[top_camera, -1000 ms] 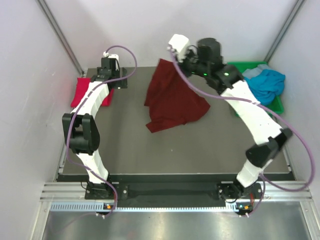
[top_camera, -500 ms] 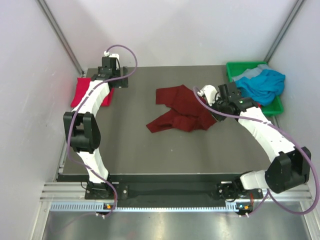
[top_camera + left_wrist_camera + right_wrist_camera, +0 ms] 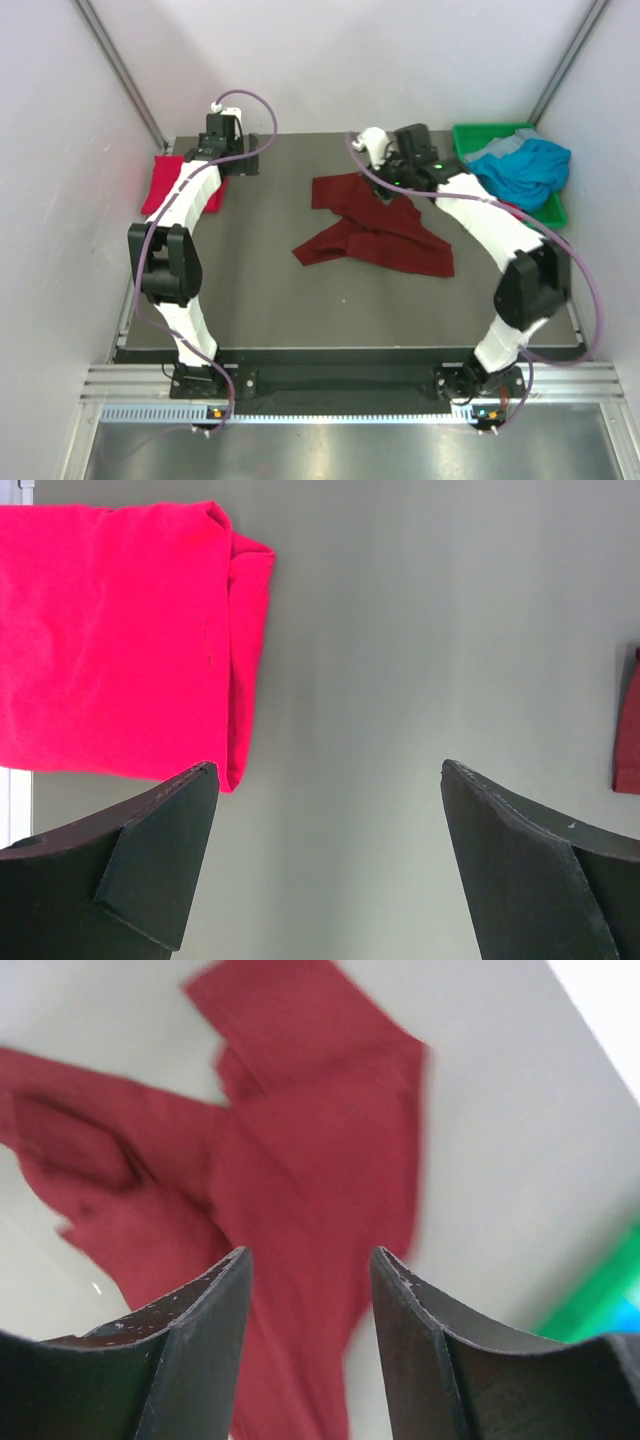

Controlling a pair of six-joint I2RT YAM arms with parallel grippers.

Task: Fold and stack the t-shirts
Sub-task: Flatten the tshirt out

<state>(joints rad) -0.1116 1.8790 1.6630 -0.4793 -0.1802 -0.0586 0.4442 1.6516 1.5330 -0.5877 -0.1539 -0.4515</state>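
Evidently left fingers [image 3: 150,880] gape empty; right fingers [image 3: 180,1360], seemingly likewise, above maroon shirt [image 3: 300,1160].

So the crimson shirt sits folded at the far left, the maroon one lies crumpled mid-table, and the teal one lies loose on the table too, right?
Not quite: the top external view shows the teal-blue shirt in the green bin at far right, not loose on the table. The crimson shirt and maroon shirt are as you say.

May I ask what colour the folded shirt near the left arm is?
The shirt is bright red, clearest in the left wrist view.
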